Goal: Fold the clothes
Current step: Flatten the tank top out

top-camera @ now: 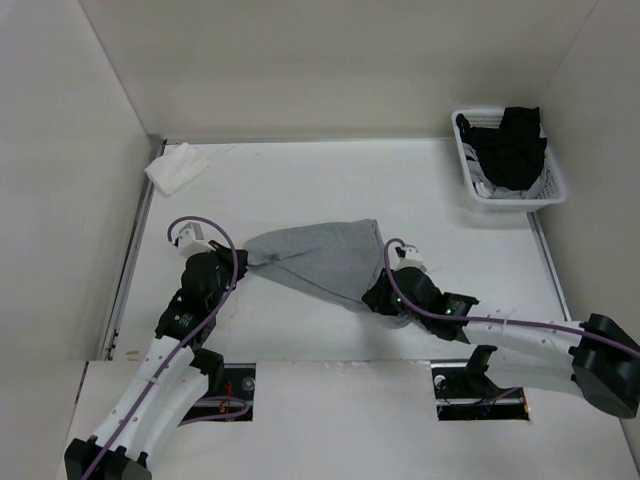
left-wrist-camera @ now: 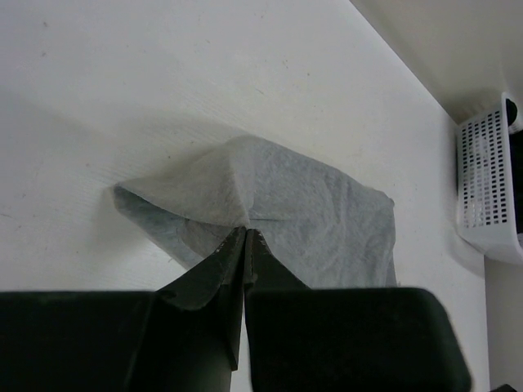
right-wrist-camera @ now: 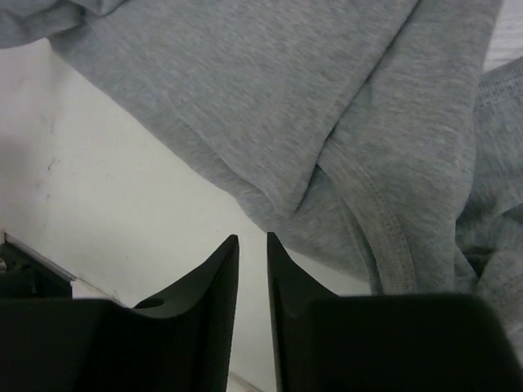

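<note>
fold barely begun: shirt bunched between the two grippers

the shirt [top-camera: 320, 258] is lying in the middle of the frame in the top view, on the table [top-camera: 330, 180]. it is gathered into a rough wedge, narrowing to a point at its left end and widening toward the lower right. no neat fold is showing: no squared edges, no layers lined up. so i am judging the task as near its beginning, with the spreading flat and every fold left to do. the cloth is looking soft and limp, plain light grey, draping in loose creases. in the right wrist view a stitched hem is running down the right half of the frame, with folds of fabric overlapping around it. in the left wrist view one corner is rising into a small tent at the centre of the frame, with a thinner layer trailing off to the left.

the left gripper [left-wrist-camera: 246, 233] is pinching that left point, its jaws pressed together on the fabric. the right gripper [right-wrist-camera: 252, 238] is sitting at the shirt's lower right edge, its jaws standing a narrow slit apart with nothing between them. bare table is showing around its tips and the cloth is lying just beyond them.

farther out, a basket [top-camera: 505, 200] at the upper right is holding black garments [top-camera: 510, 145], and a white cloth [top-camera: 177, 167] is lying at the upper left, both well apart from the shirt.
</note>
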{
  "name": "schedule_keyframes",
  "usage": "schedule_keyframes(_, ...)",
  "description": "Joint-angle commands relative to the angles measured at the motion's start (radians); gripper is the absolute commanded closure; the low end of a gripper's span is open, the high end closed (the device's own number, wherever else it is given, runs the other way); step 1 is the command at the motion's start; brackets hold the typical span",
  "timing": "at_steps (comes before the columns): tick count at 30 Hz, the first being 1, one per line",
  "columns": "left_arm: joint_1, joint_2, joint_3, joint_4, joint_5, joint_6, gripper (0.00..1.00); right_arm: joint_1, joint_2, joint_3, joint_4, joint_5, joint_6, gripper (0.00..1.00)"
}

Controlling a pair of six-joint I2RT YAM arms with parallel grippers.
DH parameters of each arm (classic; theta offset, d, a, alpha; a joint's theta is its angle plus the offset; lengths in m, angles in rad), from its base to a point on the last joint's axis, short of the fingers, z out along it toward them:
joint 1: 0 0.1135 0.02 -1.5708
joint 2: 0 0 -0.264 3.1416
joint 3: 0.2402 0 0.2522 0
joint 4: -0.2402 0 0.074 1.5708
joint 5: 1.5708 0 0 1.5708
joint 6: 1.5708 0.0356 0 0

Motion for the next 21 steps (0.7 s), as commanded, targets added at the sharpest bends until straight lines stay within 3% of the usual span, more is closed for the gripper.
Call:
schedule_keyframes(1,-0.001,-0.019,-0.008,0.035,0.029,-0.005,0.99,0.013,0.021,0.011,0.077,0.059,0.075,0.73)
schedule_keyframes(6,-0.006,-0.032,-0.015,0.029,0.029,-0.006,0.99,-0.008,0.079,0.010,0.120,0.045,0.086,0.65)
schedule_keyframes(21,-0.014,-0.036,-0.018,0.032,0.029,-0.008,0.99,-0.022,0.205,0.038,0.126,0.068,0.123,0.66)
